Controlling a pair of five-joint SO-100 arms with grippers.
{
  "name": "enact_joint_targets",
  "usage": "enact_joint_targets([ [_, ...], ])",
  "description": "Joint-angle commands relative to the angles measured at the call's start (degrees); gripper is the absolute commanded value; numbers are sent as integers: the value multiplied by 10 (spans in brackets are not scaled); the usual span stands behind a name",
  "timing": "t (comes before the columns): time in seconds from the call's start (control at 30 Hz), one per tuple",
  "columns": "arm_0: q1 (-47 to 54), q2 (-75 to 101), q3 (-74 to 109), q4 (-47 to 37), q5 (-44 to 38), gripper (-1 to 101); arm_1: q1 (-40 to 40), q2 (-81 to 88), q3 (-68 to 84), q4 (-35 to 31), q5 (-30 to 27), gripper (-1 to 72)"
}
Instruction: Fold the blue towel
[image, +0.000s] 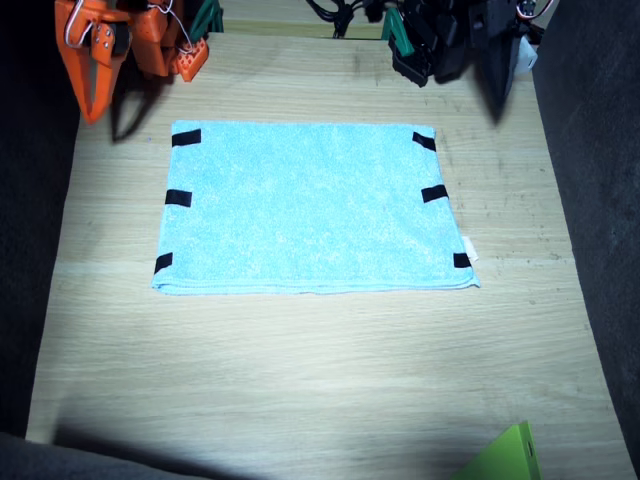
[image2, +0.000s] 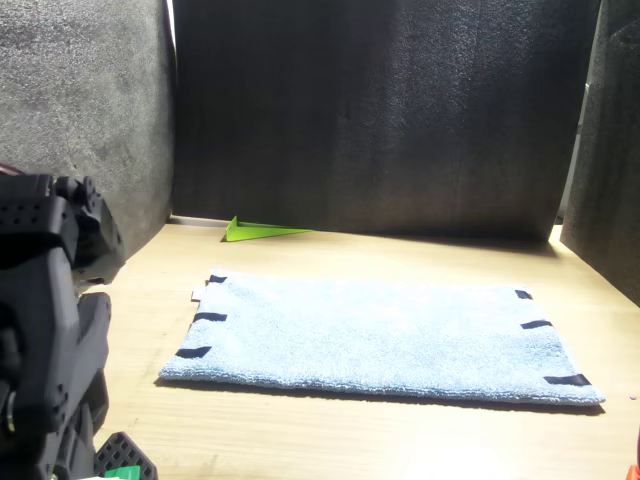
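The blue towel lies flat in the middle of the wooden table, with black tape marks along both short edges and a small white tag at one corner. The front view shows the towel spread out too. My right gripper is orange and hangs at the table's back edge, clear of the towel, its fingers together with nothing in them. My left gripper is black and points down at the other back corner, also off the towel. It is too dark to make out its jaws.
A bright green pointed flat piece lies at the table's edge farthest from the arms, and it shows in the front view as well. Dark foam walls enclose the table. The left arm's black body fills the front view's near corner.
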Motion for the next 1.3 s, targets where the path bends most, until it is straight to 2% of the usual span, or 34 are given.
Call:
enact_joint_targets([
  [0.0,-2,-53,-60,1,-4,-4,16,-7,-96,25,1,-1],
  [0.2,12,-47,-79,16,-8,-4,46,-155,-258,152,-39,-1],
  [0.27,38,-20,-62,9,30,-4,58,-195,-288,170,-52,-1],
  [0.4,38,12,-25,4,73,42,93,-285,-376,231,-19,-1],
  [0.53,18,-41,-40,6,115,102,129,-291,-396,235,-4,-1],
  [0.7,-32,-105,-53,-17,150,132,169,-318,-405,235,-30,13],
  [0.87,-66,-221,-117,-42,152,145,181,-344,-410,231,-38,82],
  [1.0,-113,-347,-168,-54,130,148,175,-359,-410,214,-45,108],
  [1.07,-138,-392,-178,-63,116,150,171,-370,-417,211,-44,136],
  [1.13,-153,-428,-188,-70,106,153,167,-390,-438,215,-43,248],
  [1.27,-163,-468,-218,-66,96,162,158,-419,-479,231,-50,301],
])
